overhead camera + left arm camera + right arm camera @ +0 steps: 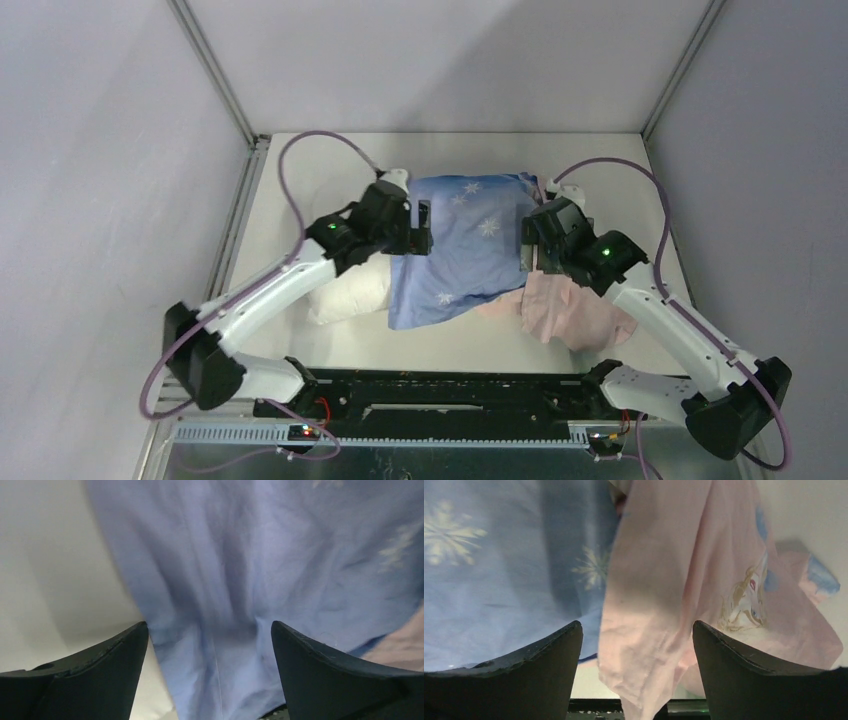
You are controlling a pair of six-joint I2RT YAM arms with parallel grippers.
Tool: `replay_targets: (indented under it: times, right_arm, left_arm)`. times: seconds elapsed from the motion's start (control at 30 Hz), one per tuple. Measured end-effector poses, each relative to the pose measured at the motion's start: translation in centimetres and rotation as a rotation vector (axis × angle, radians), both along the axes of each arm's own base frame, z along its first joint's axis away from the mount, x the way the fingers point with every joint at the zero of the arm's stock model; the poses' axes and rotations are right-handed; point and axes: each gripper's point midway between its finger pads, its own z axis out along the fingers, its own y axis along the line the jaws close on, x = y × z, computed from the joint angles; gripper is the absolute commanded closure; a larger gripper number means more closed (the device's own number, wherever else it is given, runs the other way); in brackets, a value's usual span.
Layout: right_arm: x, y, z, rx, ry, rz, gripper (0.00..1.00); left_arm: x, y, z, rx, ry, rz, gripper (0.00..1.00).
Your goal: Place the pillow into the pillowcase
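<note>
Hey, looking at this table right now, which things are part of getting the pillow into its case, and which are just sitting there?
Part of the job: the pillow; the pillowcase lying partly over it; the left gripper and the right gripper, both open over the cloth.
Just there: the table; the black rail along its near edge.

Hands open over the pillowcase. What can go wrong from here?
The plump white pillow sticks out left of the thin blue-and-pink fabric pillowcase, which looks draped rather than fully on; a tug may slide it off.
The left hand, open above bunched blue fabric, could pinch both layers shut.
The right hand straddles the pink-blue edge and may grab the wrong layer.
</note>
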Motion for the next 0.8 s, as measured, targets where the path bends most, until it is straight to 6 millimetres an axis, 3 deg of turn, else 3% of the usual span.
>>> replay_targets:
  times: [0.07,0.13,0.23,0.27,0.37,0.43,0.53,0.67,0.7,0.8]
  right_arm:
    - [-0.4,-0.7,-1.4,-0.011,0.028,-0.018,0.21]
    - [-0.7,-1.1,-2.6,-0.016,0.056,-0.029,0.31]
    - [-0.8,-1.9,-3.8,-0.017,0.086,-0.056,0.57]
    - [-0.7,-2.3,-3.9,-0.013,0.090,-0.069,0.66]
    - [0.0,-3.0,-3.5,-0.008,0.074,-0.090,0.88]
    - [0.6,-3.4,-2.3,0.000,0.050,-0.103,0.95]
    - [2.4,-4.0,0.9,0.030,-0.019,-0.130,1.00]
    - [5.5,-4.4,5.3,0.090,-0.107,-0.144,1.00]
    - [6.4,-5.0,6.1,0.093,-0.118,-0.158,1.00]
    - [9.6,-9.3,8.1,0.051,-0.151,-0.270,0.98]
  left_arm:
    - [0.2,-1.1,-2.3,0.076,0.031,-0.021,0.29]
    - [0.6,-1.3,-3.9,0.134,0.047,-0.018,0.54]
    - [1.2,-0.9,-5.0,0.175,0.054,0.009,0.92]
    - [1.5,-0.7,-4.9,0.172,0.051,0.018,0.99]
    - [2.7,0.3,-4.1,0.131,0.035,0.056,1.00]
    - [3.6,1.4,-3.5,0.103,0.032,0.089,1.00]
    - [4.5,3.7,-3.1,0.081,0.031,0.146,1.00]
    - [4.5,4.3,-3.1,0.039,0.041,0.144,1.00]
    - [4.4,4.3,-3.0,0.030,0.042,0.139,1.00]
    - [4.3,5.3,-3.5,0.034,0.054,0.153,1.00]
